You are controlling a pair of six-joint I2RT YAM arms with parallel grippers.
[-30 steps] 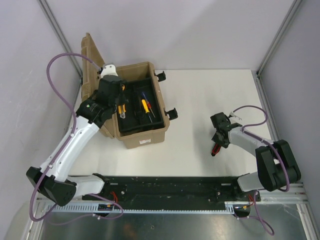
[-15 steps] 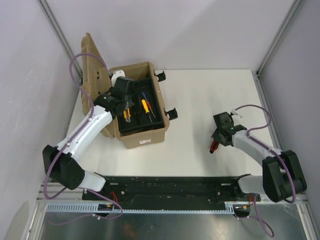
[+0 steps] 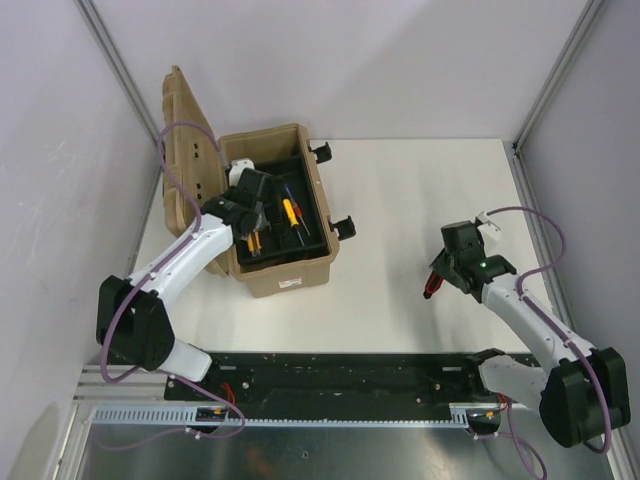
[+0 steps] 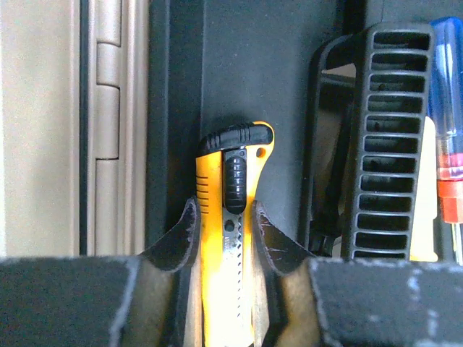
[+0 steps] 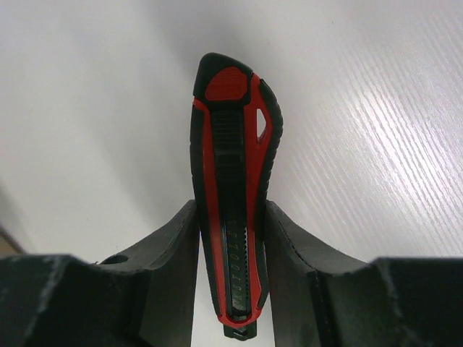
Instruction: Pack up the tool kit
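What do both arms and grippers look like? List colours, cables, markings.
The left arm and right arm have white link shells, black joint housings and a purple cable each. The right shows a small green light. Gripper fingers are dark, wedge-shaped, scuffed.

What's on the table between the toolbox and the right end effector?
Nothing: the top view shows bare white table from toolbox to right end effector, which holds the red-black knife.

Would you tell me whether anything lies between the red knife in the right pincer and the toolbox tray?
Nothing visible lies on the table between the red knife and the toolbox, whose lid stands open. The left pincer, gripping a yellow knife, sits over the tray's left side.
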